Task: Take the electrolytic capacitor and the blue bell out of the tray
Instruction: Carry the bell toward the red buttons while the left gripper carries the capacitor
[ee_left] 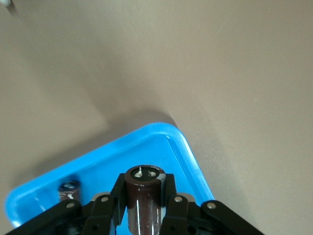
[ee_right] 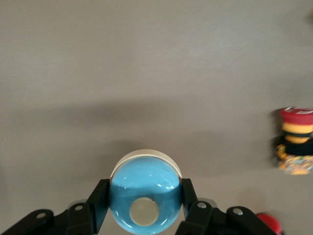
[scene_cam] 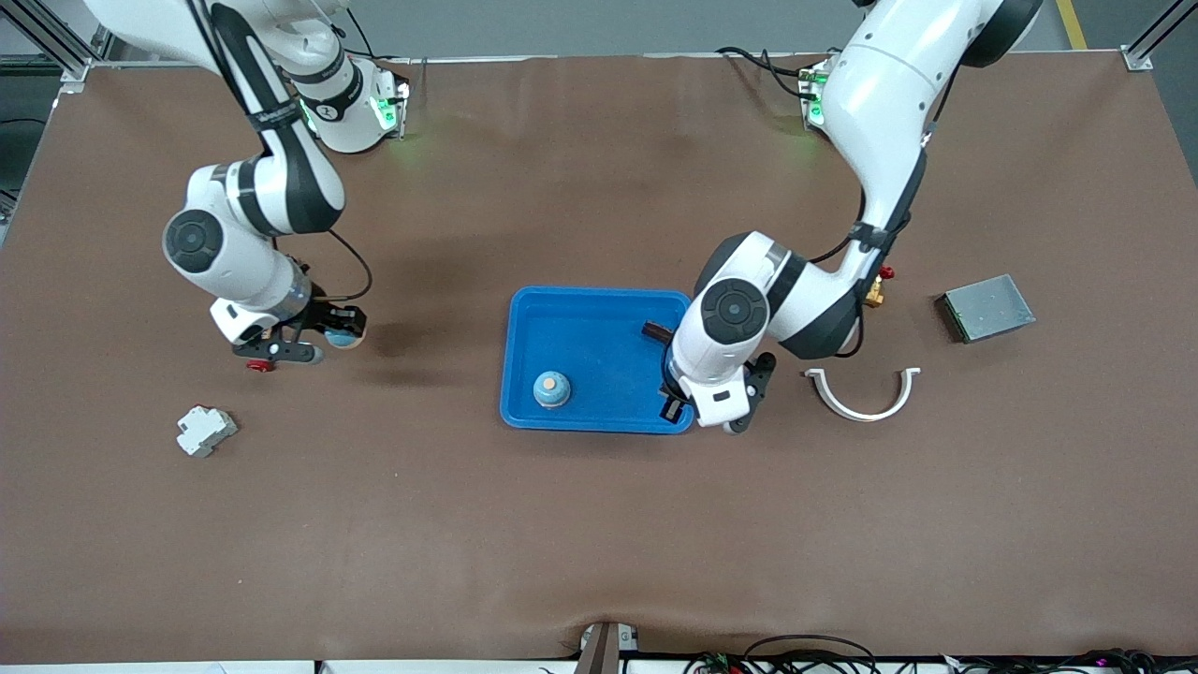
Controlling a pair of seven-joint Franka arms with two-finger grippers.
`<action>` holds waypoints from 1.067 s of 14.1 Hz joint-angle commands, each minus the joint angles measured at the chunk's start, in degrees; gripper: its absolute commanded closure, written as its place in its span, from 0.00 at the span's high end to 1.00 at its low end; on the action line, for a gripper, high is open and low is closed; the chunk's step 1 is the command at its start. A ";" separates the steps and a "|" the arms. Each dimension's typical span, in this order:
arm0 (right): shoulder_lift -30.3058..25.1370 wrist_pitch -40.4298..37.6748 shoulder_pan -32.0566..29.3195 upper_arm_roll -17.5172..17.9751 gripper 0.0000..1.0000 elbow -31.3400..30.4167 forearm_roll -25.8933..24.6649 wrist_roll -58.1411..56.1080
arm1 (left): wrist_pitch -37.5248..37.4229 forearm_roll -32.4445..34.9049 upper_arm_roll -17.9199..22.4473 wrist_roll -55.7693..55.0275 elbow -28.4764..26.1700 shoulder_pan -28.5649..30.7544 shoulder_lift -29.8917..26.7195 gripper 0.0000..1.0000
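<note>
**Both parts gripped; the capacitor is above the tray, the bell outside it**

The dark brown cylindrical electrolytic capacitor (ee_left: 143, 196) is held level between the fingers of the left gripper (ee_left: 143, 188), which are clenched on its sides; its silver-marked end faces out sideways from between the fingers, so the grip is across the body; under the jaws is the floor of the shallow bright blue plastic tray (ee_left: 188, 152), close to a rounded corner at the left arm's end; whether the capacitor is clear of the floor I cannot tell; the short way out looks to be over that rim.

The glossy blue dome-shaped bell (ee_right: 144, 186), with its cream button and white base, is clamped across its widest part by the right gripper (ee_right: 145, 193); below these jaws lies only the brown table (scene_cam: 599, 543), well apart from the tray, so this half of the job seems to need just a set-down.

In the tray, away from the left jaws, sit a small round blue object with a tan top (scene_cam: 551, 389) and a dark brown piece (scene_cam: 655, 329); I cannot tell what they are.

Outside the tray lie a white curved half-ring (scene_cam: 863, 398), a grey metal box (scene_cam: 987, 307) and a pale grey block (scene_cam: 204, 431).
</note>
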 commanded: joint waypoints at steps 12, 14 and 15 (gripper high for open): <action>11.14 11.36 -8.67 0.79 0.00 2.25 -0.10 -12.98 | -2.75 -1.32 -4.78 36.85 -24.75 19.49 -20.25 0.00; 12.37 11.27 -8.94 0.79 0.00 3.30 -0.10 -12.89 | -2.23 -1.14 -4.69 39.84 -26.16 20.64 -20.17 0.00; 13.16 11.27 -9.11 0.79 0.00 3.83 -0.10 -12.89 | -2.22 -0.97 -4.69 41.16 -26.34 21.69 -20.17 0.00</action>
